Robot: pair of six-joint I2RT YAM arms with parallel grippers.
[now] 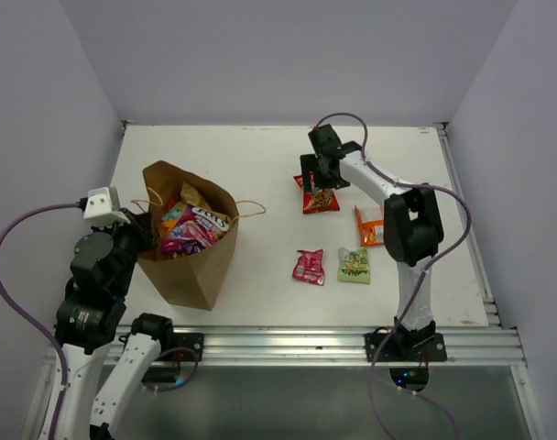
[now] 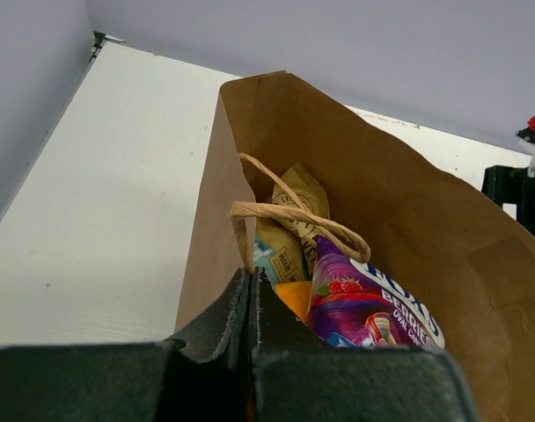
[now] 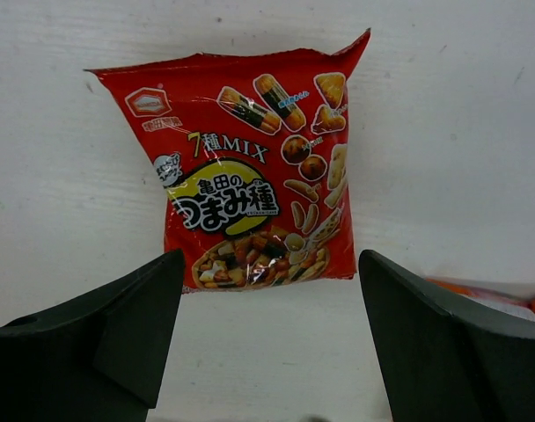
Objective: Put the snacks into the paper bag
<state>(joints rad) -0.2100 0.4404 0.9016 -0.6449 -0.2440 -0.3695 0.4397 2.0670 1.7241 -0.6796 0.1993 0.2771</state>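
The brown paper bag [image 1: 198, 266] stands upright at the left, holding several snacks, among them a purple packet [image 1: 189, 231] and a tan chip bag [image 1: 194, 196]. My left gripper [image 1: 147, 229] is shut on the bag's left rim. In the left wrist view the fingers [image 2: 250, 280] pinch the rim of the bag [image 2: 408, 220] beside the purple packet [image 2: 373, 303] and a handle [image 2: 294, 215]. My right gripper [image 1: 318, 181] is open just above a red packet [image 1: 321, 202]. In the right wrist view the red packet [image 3: 250, 176] lies flat ahead of the open gripper [image 3: 269, 264].
An orange packet [image 1: 368, 225], a pink packet [image 1: 308, 266] and a green packet [image 1: 354, 265] lie on the white table right of the bag. The orange one peeks in at the right edge of the right wrist view [image 3: 514, 294]. Walls close in the table at the back and sides.
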